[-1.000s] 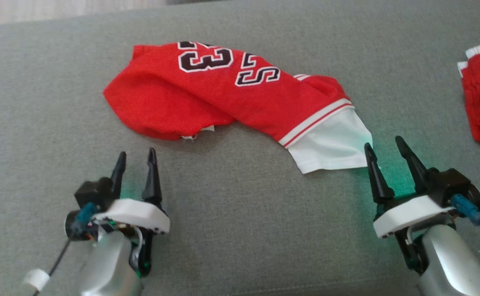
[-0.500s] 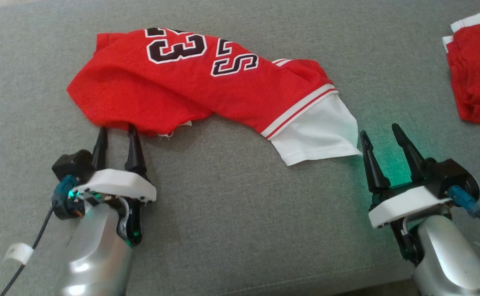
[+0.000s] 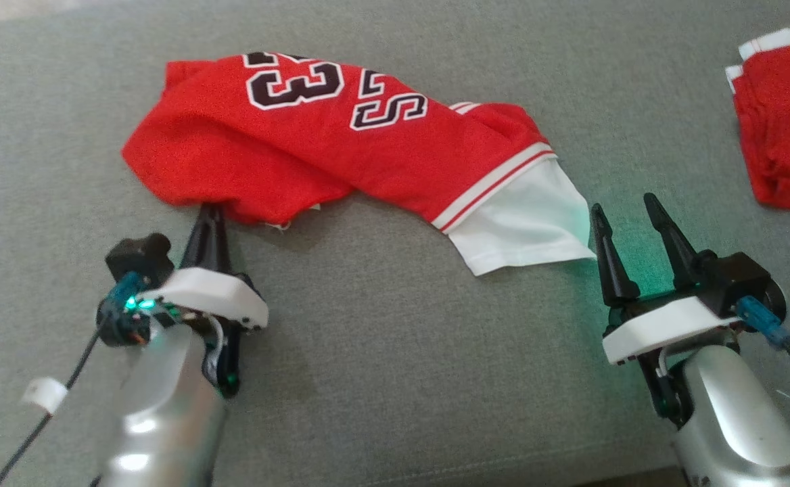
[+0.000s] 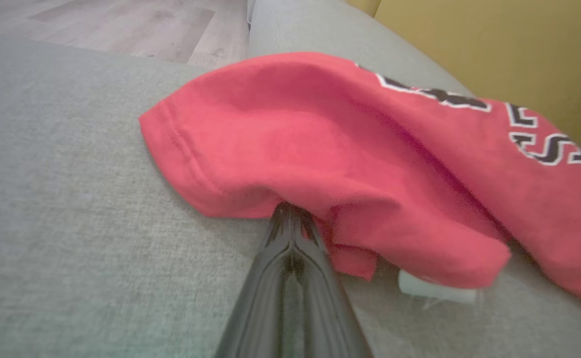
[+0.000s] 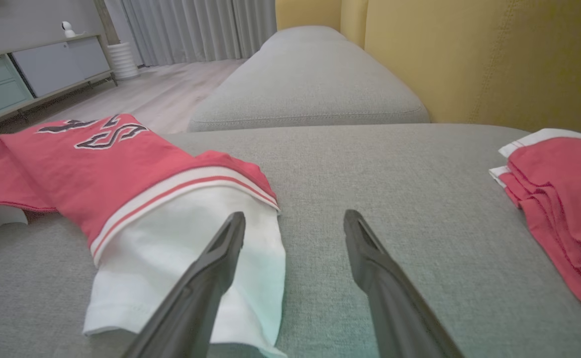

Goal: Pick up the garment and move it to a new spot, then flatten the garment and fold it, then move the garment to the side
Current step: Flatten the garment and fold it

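Observation:
The garment (image 3: 341, 149) is a crumpled red jersey with black-and-white numbers and a white sleeve, lying across the grey sofa cushion (image 3: 395, 379). My left gripper (image 3: 209, 213) is at its near left hem, fingers pressed together and tips tucked into the red fabric. In the left wrist view the left gripper (image 4: 290, 211) is shut where a fold of the garment (image 4: 320, 149) drapes over its tips. My right gripper (image 3: 625, 210) stands open just right of the white sleeve. In the right wrist view the right gripper (image 5: 295, 214) has its left finger over the sleeve of the garment (image 5: 96, 164), holding nothing.
A second, folded red garment (image 3: 787, 122) lies at the far right of the cushion, also in the right wrist view (image 5: 559, 199). A yellow backrest (image 5: 494, 59) rises behind. Another grey cushion (image 5: 310, 79) and wooden floor lie beyond.
My left gripper moved forward to the garment's near hem and shut there. The right gripper stayed open beside the white sleeve. The head camera shifted a little.

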Controlling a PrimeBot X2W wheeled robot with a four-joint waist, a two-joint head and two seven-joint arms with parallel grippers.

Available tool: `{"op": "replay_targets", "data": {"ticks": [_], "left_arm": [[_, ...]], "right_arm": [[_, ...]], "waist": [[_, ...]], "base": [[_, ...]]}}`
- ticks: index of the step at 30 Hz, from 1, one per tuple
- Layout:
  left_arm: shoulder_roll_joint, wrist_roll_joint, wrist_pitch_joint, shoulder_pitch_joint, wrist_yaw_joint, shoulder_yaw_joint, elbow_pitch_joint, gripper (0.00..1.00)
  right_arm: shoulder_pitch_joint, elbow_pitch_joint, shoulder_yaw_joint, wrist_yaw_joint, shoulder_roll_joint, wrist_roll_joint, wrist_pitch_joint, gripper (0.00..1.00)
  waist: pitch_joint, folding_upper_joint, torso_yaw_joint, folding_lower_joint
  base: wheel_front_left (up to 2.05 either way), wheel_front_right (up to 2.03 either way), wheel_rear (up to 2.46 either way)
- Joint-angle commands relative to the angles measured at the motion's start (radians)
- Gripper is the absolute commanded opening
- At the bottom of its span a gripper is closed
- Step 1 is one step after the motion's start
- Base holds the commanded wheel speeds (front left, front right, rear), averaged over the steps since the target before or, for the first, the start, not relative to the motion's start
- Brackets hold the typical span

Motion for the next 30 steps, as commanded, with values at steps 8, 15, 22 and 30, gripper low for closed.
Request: {"op": "replay_targets", "data": {"ticks": [8, 15, 22, 30], "left_arm": [[0.006, 0.051, 0.000, 0.121, -0.012, 0.052, -0.194, 0.00], [0.006, 0.083, 0.000, 0.255, -0.001, 0.086, -0.316, 0.00], [0.008, 0.144, 0.000, 0.371, 0.007, 0.135, -0.430, 0.00], [0.008, 0.199, 0.000, 0.485, 0.014, 0.161, -0.614, 0.00]], "right_arm": [[0.036, 0.003, -0.004, 0.007, 0.018, 0.013, -0.006, 1.00], [0.081, 0.009, -0.034, 0.007, 0.038, 0.020, -0.006, 1.00], [0.127, 0.007, -0.051, 0.007, 0.056, 0.025, -0.006, 1.00], [0.157, -0.004, -0.066, 0.007, 0.070, 0.026, -0.006, 1.00]], "waist": [[-0.118, 0.0000, 0.084, -0.0002], [-0.199, 0.0000, 0.111, -0.0002], [-0.259, 0.0000, 0.108, -0.0002], [-0.270, 0.0000, 0.104, -0.0002]], "base": [[0.00, 0.00, 0.00], [0.00, 0.00, 0.00], [0.00, 0.00, 0.00], [0.00, 0.00, 0.00]]}}
